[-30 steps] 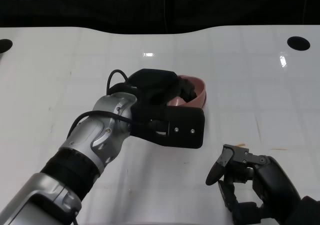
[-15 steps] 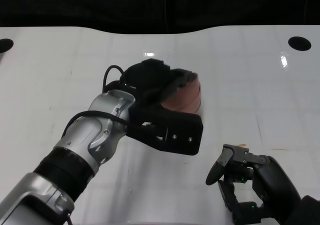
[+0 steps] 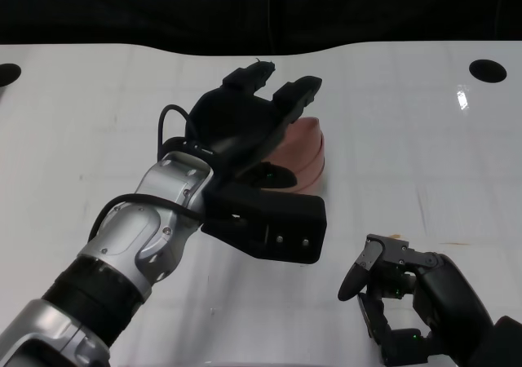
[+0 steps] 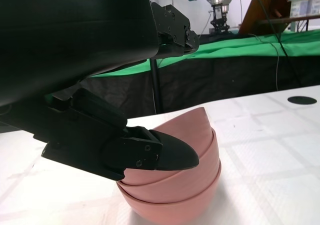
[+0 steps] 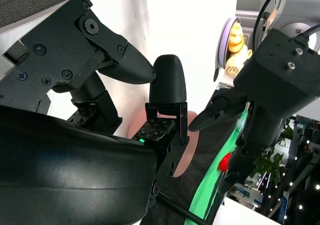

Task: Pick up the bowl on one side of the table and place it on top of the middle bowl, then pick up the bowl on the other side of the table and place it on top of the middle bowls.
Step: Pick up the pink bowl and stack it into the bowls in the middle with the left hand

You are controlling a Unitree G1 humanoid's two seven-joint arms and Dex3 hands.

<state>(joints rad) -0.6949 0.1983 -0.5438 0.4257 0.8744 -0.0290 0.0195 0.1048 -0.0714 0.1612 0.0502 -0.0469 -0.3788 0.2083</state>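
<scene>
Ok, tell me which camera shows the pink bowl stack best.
The left wrist view: the bowl stack appears side-on, nested rims distinct. In the head view the left hand covers most of it; the right wrist view shows only a pink sliver.

Head camera looks steeply down on the worktop [image 3: 391,114]. Left wrist camera sits low, side-on, tight behind its fingers [image 4: 150,155], sharing the pink bowls [image 4: 175,185]. Right wrist camera is rolled sideways, very close.

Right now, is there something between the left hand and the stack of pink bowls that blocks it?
Nothing visible does. The left hand is open just above the stack of pink bowls, with a thumb lying over the top bowl's rim. The right hand is held apart, above the table.
</scene>
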